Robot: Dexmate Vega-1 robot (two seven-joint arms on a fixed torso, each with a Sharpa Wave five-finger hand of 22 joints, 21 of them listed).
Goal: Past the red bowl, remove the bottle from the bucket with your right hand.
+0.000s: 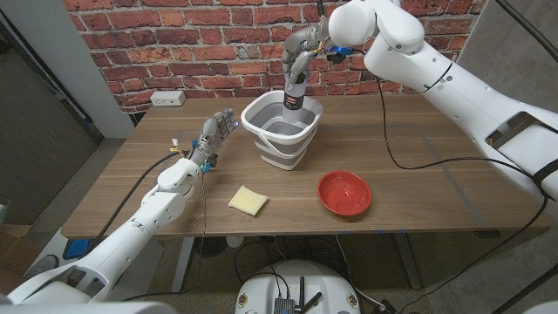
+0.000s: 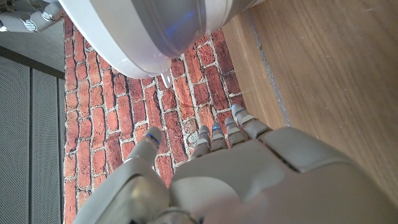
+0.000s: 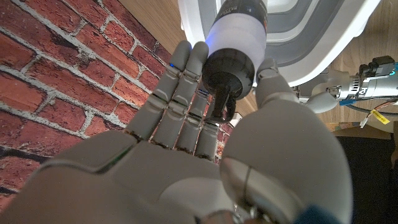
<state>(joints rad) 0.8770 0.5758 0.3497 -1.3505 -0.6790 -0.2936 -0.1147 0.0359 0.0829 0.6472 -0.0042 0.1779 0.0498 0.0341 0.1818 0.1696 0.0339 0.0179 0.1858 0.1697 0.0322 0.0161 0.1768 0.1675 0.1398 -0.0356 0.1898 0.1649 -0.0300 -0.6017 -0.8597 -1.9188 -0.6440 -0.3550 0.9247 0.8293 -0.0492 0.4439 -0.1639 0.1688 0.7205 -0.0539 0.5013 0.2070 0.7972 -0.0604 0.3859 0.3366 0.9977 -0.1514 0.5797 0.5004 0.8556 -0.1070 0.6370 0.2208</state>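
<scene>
A white and grey bucket (image 1: 281, 133) stands at the table's back middle. A pale bottle (image 1: 294, 103) with a dark label and black cap stands upright in it, its top above the rim. My right hand (image 1: 300, 51) grips the bottle's top from above; in the right wrist view the fingers (image 3: 180, 93) and thumb wrap the bottle (image 3: 239, 37) just over the bucket (image 3: 323, 43). The red bowl (image 1: 344, 192) lies on the table nearer the front, right of the bucket. My left hand (image 1: 216, 133) hovers left of the bucket with fingers apart, holding nothing.
A yellow sponge (image 1: 248, 201) lies near the front edge, left of the bowl. A brick wall (image 1: 192, 44) runs behind the table, with a white power socket (image 1: 167, 98) on the table in front of it. A black cable (image 1: 392, 131) hangs from my right arm across the table.
</scene>
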